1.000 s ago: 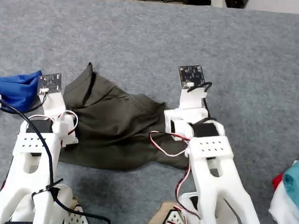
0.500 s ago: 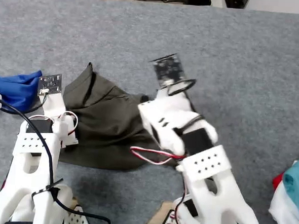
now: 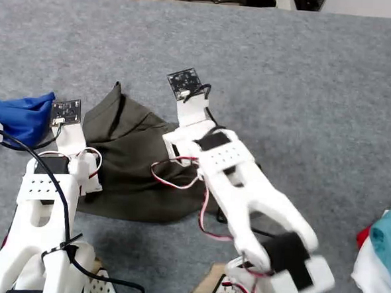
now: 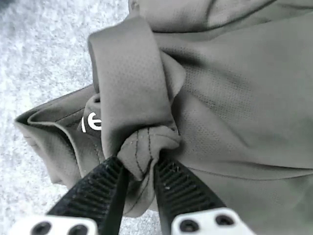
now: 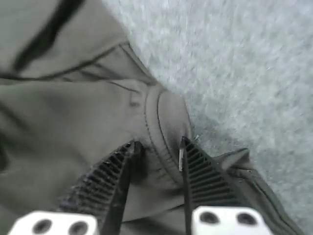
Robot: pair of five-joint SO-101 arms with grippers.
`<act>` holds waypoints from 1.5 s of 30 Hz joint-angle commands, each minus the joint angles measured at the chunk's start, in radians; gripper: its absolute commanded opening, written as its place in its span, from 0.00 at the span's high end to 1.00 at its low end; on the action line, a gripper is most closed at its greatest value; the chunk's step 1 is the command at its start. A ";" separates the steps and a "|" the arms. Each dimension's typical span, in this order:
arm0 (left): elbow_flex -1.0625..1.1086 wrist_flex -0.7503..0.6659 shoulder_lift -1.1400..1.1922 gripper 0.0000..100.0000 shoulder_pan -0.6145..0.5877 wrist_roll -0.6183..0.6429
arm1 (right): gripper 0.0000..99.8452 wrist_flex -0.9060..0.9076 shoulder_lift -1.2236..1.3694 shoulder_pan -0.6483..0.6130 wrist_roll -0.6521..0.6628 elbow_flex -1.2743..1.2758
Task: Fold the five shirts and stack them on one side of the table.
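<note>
A dark olive shirt (image 3: 138, 166) lies crumpled on the grey table between my two arms. The left gripper (image 3: 68, 129) sits at the shirt's left edge; in the left wrist view the gripper (image 4: 139, 178) is shut on a bunched knot of olive fabric (image 4: 146, 142). The right arm leans left across the shirt, with its gripper (image 3: 187, 113) above the shirt's far middle. The right wrist view has that gripper (image 5: 156, 152) part open at a rolled hem of the olive shirt (image 5: 166, 127), with grey table beside it.
A blue shirt (image 3: 18, 117) is heaped at the far left edge, just beyond the left gripper. Teal, red and white garments (image 3: 381, 254) are piled at the right edge. Bare grey tabletop (image 3: 306, 80) stretches across the back and right.
The right arm swung left from the shirt's right end toward its middle. The left arm kept still.
</note>
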 commanded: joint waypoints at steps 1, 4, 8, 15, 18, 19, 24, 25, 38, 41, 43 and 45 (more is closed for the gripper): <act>-0.003 0.008 -0.012 0.98 -0.005 0.005 | 0.86 -0.018 0.074 0.035 -0.005 -0.073; -0.003 0.008 -0.012 0.98 -0.006 0.002 | 0.92 -0.015 0.087 0.065 -0.003 -0.073; -0.003 0.008 -0.012 0.98 -0.006 0.000 | 0.98 0.061 0.085 0.110 0.000 -0.090; -0.018 0.008 -0.013 0.98 -0.003 0.000 | 0.99 0.296 -0.002 0.254 0.002 -0.176; -0.048 0.008 -0.013 0.98 0.003 0.005 | 0.99 0.423 -0.085 0.308 0.051 -0.209; -0.060 0.008 -0.013 0.98 0.003 0.006 | 0.99 0.462 -0.116 0.326 0.069 -0.216; -0.138 0.048 -0.013 0.98 0.005 0.006 | 0.99 0.577 -0.262 0.435 0.149 -0.209; -0.163 0.081 -0.013 0.98 0.005 0.006 | 0.99 0.594 -0.280 0.453 0.163 -0.209; -0.302 0.345 -0.012 0.98 0.003 0.006 | 0.78 0.379 -0.180 0.185 0.123 -0.312; -0.305 0.379 -0.012 0.98 0.003 0.005 | 0.71 0.307 -0.047 0.110 0.094 -0.438; -0.304 0.381 -0.012 0.98 0.002 0.000 | 0.72 0.285 0.071 0.068 0.075 -0.544; -0.305 0.377 -0.012 0.98 -0.005 -0.002 | 0.73 0.284 0.205 0.033 0.038 -0.664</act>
